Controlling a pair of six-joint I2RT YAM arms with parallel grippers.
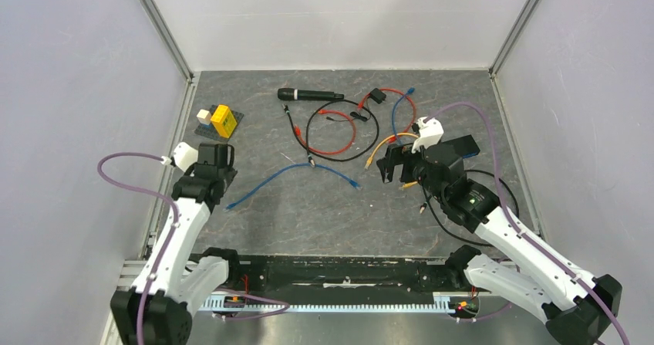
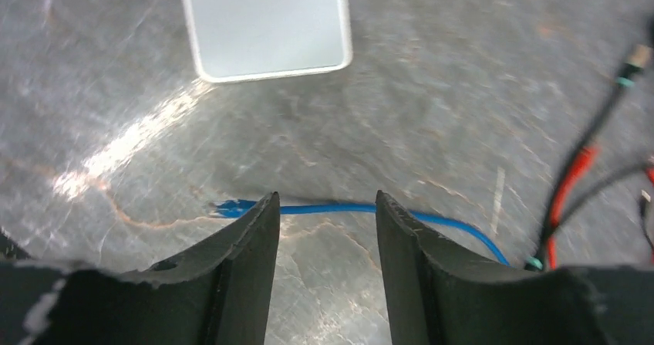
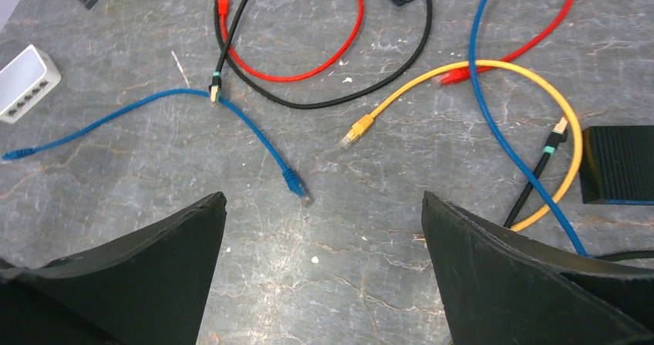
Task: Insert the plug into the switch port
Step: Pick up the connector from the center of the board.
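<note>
Nothing of the insertion itself is done, as I read it. Nearest me, both arms hover over the grey surface [image 1: 308,229] holding nothing: the left jaws are spread part-way and the right jaws gape wide.

Through the gap in the left jaws I see the blue network cable [image 2: 324,207] lying flat. Its left plug [image 2: 231,206] is loose on the surface, and I cannot tell how far above it the jaws are. From the right wrist, the cable's other plug [image 3: 297,184] lies just ahead of the right jaws, also free.

Farther out on the left sits the switch [image 3: 27,82], a small pale box with its row of switch ports [image 3: 37,89] facing the open surface. It is near the left plug but not touching it. In the top view the left arm hides the box.

Beyond these lie a yellow cable [image 3: 501,67], a red cable [image 3: 293,78] and a black cable [image 3: 324,104], with a microphone [image 1: 308,94] at the far side.

Everything is left to do: grasp a plug, line it up with a port, steady the box and push the plug home. I judge the left plug the handier one.
</note>
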